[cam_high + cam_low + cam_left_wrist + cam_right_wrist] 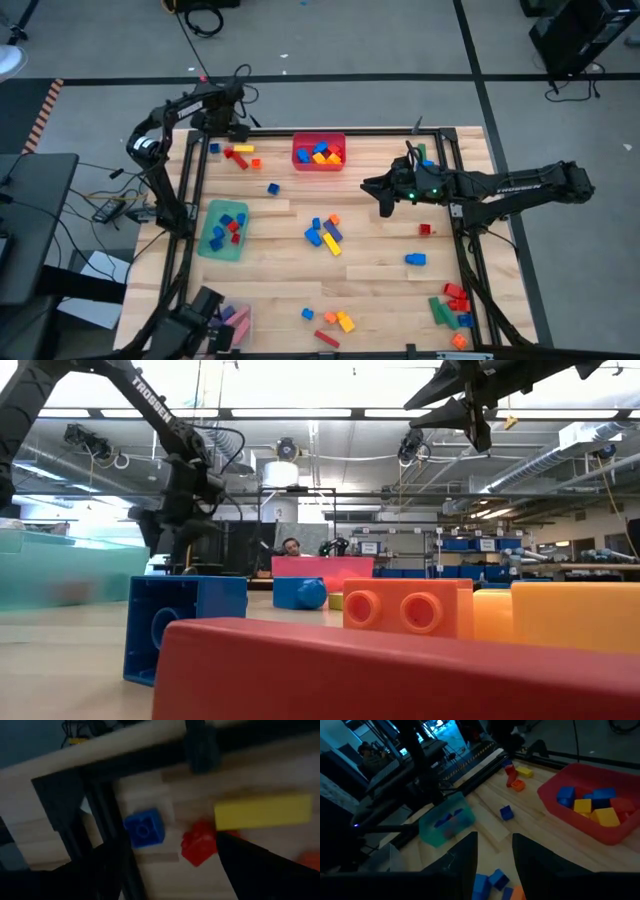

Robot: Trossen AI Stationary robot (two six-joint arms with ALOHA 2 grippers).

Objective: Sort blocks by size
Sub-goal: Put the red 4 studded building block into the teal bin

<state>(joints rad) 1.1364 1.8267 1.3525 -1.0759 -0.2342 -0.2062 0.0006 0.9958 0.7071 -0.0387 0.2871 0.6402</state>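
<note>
High view: sorting under way, not finished. Red bin [319, 152] at top centre holds blue and yellow blocks, green bin [223, 229] at centre left holds small blue and red ones; loose blocks [325, 233] clustered mid-counter, more along the bottom edge and in the lower right corner. Left gripper [236, 128] at upper left, over a yellow bar [240, 150] and a red brick [240, 161] near the counter [380, 270] edge. Right gripper [384, 196] at centre right, raised, nothing seen in it. Judged step: left arm lining up a pick at the upper-left group; next move calls for a descent onto one piece and closing without nudging its neighbours.

Low view: close-up bricks fill the foreground, so block heights read here but layout does not. Right gripper [478, 422] hangs high at top right, clearly off the counter, which the overhead cannot confirm.

Left wrist view: fingers [260, 865] spread wide, empty. Small blue brick [145, 827], red brick [199, 842] touching the yellow bar [262, 811] end. Only here is that contact visible.

Right wrist view: fingers [465, 857] partly apart, pinching nothing. Red bin [590, 807] contents and green bin [445, 825] seen obliquely; lone blue block [506, 812] between them.
</note>
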